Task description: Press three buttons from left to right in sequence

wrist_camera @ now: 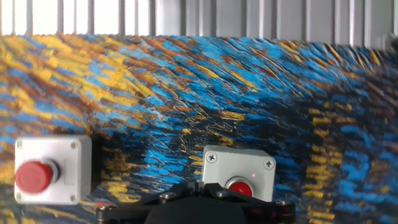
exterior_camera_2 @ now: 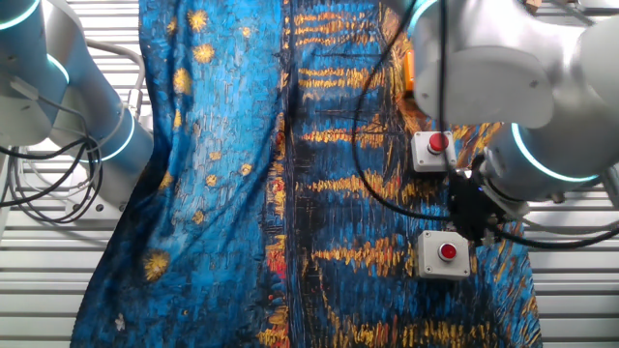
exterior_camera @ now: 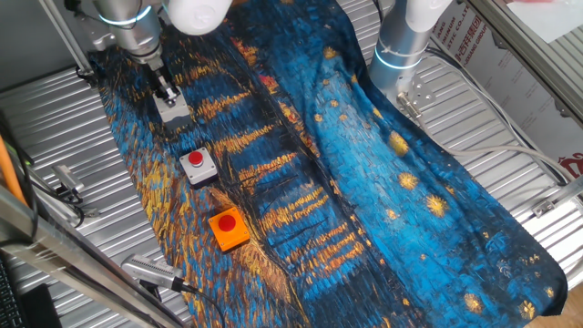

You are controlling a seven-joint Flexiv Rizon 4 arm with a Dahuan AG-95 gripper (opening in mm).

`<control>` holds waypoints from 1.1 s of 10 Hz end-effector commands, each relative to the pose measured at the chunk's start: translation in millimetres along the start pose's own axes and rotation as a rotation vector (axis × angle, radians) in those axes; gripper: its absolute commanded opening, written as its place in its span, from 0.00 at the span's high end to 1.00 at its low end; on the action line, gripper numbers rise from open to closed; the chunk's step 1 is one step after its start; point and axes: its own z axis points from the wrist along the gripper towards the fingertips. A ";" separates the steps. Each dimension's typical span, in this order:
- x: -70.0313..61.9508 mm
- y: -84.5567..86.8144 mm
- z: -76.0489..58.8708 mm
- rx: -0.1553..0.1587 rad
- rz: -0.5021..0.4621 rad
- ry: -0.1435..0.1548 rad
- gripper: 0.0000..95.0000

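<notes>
Three buttons lie in a row on the blue and yellow cloth (exterior_camera: 364, 182). A grey one (exterior_camera: 175, 113) sits right under my gripper (exterior_camera: 168, 94), and my fingers hide its cap in this view. A second grey one (exterior_camera: 197, 166) and the orange one (exterior_camera: 228, 228) follow. In the other fixed view my gripper (exterior_camera_2: 477, 224) hangs just beside the near grey button (exterior_camera_2: 445, 254), whose red cap shows. The second grey button (exterior_camera_2: 432, 150) lies beyond it. In the hand view my fingertips (wrist_camera: 198, 186) meet, shut and empty, just left of a red cap (wrist_camera: 239, 185). Another grey button (wrist_camera: 53, 171) is at the left.
A second robot arm (exterior_camera: 401, 41) stands at the cloth's far edge, and it also shows in the other fixed view (exterior_camera_2: 87, 111). The cloth covers a ribbed metal table (exterior_camera: 510, 164). A metal tool (exterior_camera: 150, 271) lies near the orange button. Cables hang round my arm (exterior_camera_2: 387, 184).
</notes>
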 end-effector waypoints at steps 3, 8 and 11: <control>0.8 0.5 -0.3 -0.038 -0.064 0.035 1.00; 0.1 1.3 0.3 -0.068 -0.018 0.033 1.00; -7.0 9.1 4.6 -0.114 0.062 0.043 1.00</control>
